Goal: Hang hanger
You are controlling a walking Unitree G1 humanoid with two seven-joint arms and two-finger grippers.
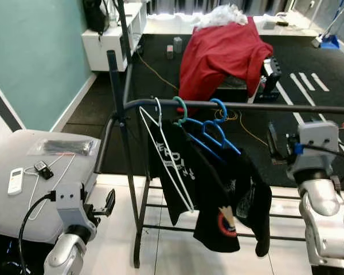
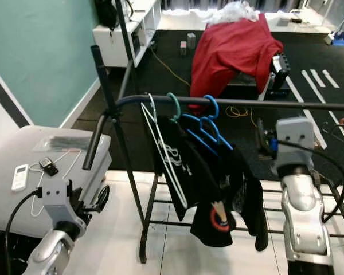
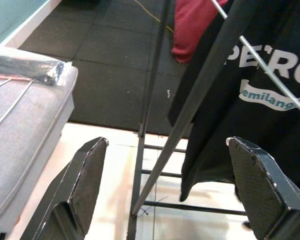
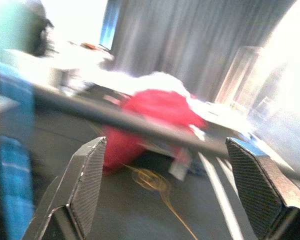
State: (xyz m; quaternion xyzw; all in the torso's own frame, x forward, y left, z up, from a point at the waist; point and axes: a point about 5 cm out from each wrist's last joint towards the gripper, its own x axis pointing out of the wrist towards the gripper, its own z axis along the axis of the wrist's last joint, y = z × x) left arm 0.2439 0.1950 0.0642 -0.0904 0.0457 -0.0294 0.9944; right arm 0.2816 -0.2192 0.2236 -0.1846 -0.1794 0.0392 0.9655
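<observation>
Fingers of right gripper apart, empty, level with dark metal rail; blue plastic hangers hooked to its left, nearer than left gripper, also apart.

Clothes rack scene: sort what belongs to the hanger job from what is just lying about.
Belongs to the job:
rack rail
white hanger
blue hangers
black shirts
right claw, open, raised near the rail
left claw, open, low by the rack

Lying about:
red cloth
remote
grey seat
</observation>
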